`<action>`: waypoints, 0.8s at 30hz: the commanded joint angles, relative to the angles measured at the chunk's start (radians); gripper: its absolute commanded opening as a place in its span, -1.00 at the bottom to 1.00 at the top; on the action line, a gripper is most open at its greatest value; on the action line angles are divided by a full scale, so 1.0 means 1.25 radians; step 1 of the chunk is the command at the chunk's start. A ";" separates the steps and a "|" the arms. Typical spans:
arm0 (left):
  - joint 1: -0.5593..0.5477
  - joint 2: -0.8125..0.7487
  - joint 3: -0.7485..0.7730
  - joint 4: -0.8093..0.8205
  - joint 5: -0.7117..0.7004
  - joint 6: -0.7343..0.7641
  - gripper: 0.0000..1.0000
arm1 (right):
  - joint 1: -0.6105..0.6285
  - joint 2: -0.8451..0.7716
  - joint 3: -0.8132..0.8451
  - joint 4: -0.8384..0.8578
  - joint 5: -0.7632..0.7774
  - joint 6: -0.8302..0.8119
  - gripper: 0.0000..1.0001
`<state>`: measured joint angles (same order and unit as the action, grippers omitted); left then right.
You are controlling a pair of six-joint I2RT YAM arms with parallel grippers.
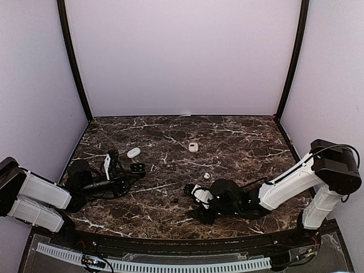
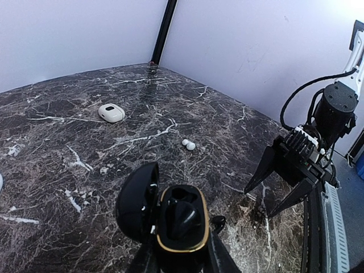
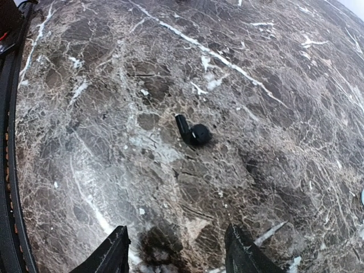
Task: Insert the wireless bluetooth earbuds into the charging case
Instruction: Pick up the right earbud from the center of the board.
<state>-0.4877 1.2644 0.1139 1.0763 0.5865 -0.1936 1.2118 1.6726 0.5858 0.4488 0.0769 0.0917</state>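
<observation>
Right wrist view puts the job about half done, as I read it. One black earbud [image 3: 192,132] lies loose on the marble surface [image 3: 79,85], at twelve o'clock from the right tool [image 3: 179,257], whose fingers stand wide apart with nothing between them. The bud lies flat, its long axis running eleven o'clock to five, stem toward eleven and rounded bulb toward five.

In the left wrist view the left tool [image 2: 181,260] is clamped on the black charging case [image 2: 177,219], lid open on its nine o'clock side. A dark shape in one well looks like a seated bud, though black on black I can't be sure. Two white earbuds [image 2: 188,144] lie touching at twelve o'clock beyond it, not yet stowed, with a white case [image 2: 111,112] farther off at ten o'clock.
</observation>
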 commanded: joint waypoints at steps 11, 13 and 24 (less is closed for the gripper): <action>-0.010 -0.005 0.019 0.029 0.021 0.016 -0.88 | -0.037 0.020 -0.010 0.132 -0.065 -0.032 0.14; -0.011 -0.007 0.018 0.027 0.022 0.017 -0.88 | -0.039 0.020 -0.016 0.148 -0.073 -0.031 0.13; -0.015 -0.004 0.021 0.025 0.023 0.023 -0.88 | -0.045 0.054 -0.020 0.187 -0.090 -0.038 0.07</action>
<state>-0.4995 1.2644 0.1158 1.0763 0.5949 -0.1837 1.1622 1.7180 0.5735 0.6128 -0.0189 0.0566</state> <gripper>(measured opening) 0.238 0.538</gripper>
